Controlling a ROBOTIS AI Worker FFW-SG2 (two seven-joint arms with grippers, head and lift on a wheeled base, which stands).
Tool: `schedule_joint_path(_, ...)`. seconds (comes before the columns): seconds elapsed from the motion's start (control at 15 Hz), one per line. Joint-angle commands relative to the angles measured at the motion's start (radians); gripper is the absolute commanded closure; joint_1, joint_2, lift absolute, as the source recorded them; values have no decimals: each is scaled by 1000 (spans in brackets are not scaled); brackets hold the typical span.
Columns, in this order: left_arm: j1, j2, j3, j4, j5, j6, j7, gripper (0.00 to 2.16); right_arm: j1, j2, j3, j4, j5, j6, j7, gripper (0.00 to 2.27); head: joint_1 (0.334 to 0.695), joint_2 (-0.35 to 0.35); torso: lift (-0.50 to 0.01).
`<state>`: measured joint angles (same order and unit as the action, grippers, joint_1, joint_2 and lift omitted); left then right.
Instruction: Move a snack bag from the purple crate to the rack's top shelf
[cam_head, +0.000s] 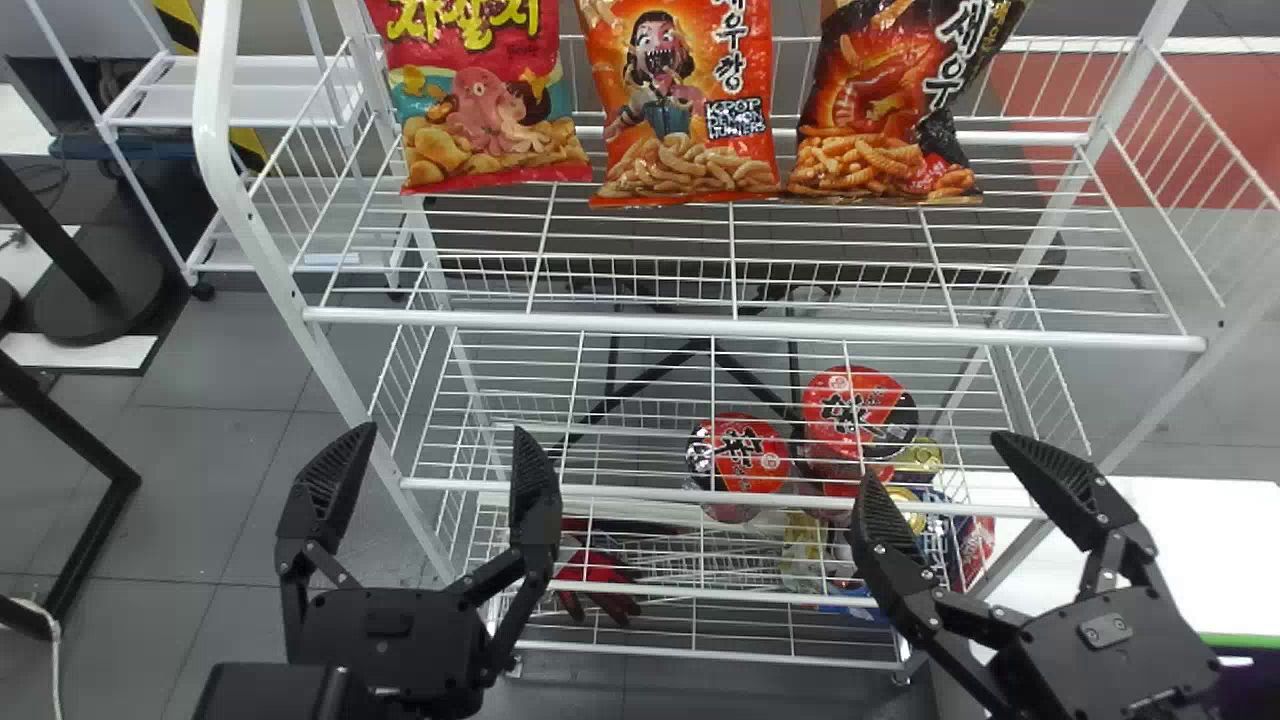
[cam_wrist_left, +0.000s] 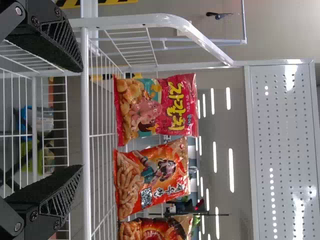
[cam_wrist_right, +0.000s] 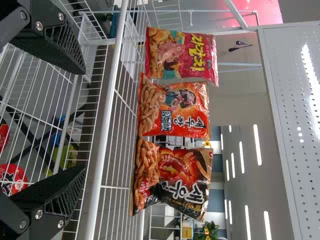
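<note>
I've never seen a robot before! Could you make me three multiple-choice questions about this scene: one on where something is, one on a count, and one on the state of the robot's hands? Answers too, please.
1. Where is the pink octopus bag in its row, from the robot's side?
A. Left end
B. Middle
C. Right end

2. How many snack bags stand on the top shelf?
A. Two
B. Five
C. Three

3. How are the left hand and right hand?
A. Both shut on a bag
B. Both open and empty
C. One open, one shut

1: A, the other two bags are to its right in the head view.
2: C, the pink bag, the orange bag and the dark bag make three.
3: B, each hand's fingers stand wide apart with nothing between them.
</note>
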<state>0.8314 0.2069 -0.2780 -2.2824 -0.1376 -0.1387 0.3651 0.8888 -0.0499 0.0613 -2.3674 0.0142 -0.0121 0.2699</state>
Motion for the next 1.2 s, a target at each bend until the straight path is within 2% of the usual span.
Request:
schedule_joint_path(0.0, 0, 0, -1, -2, 0, 0, 0, 140, 1, -2, 0, -1, 0, -1, 0, 164, 695, 41, -165)
schedule_joint_path(1.13, 0, 0, -1, 0, 1, 0, 0, 140, -8, 1, -6, 5, -7, 14, 0, 164, 695, 34, -234)
